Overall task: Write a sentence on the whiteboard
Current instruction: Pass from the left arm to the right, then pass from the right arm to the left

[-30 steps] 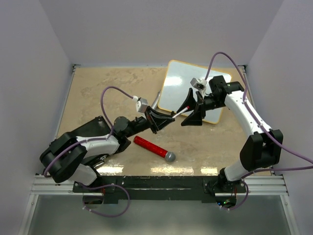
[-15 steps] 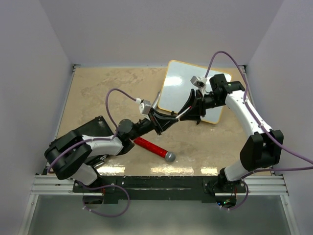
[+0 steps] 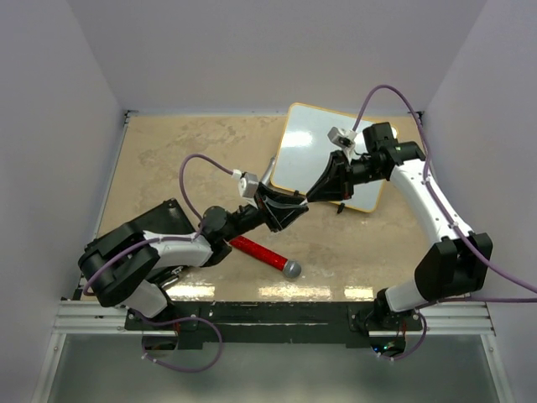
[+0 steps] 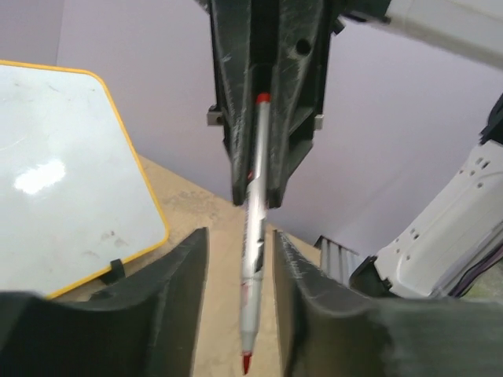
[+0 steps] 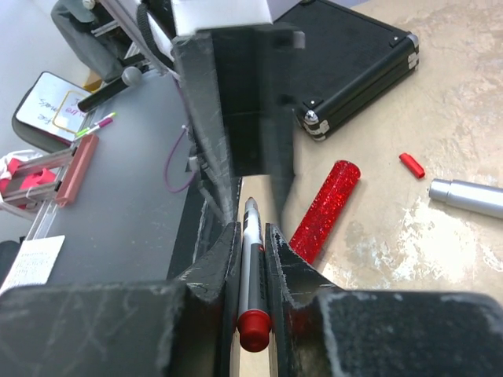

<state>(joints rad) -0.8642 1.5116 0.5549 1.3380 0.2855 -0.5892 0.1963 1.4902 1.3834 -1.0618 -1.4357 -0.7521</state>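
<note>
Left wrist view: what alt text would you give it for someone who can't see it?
A red-tipped marker, clamped by the right gripper at the top of the picture, reaches down between the parted fingers of the left gripper, with gaps on both sides. A nearly blank whiteboard is at the left on a tan table.

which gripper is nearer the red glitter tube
Left. The left gripper hangs just beyond the red glitter tube; the right gripper is farther back, at the near edge of the whiteboard.
</note>
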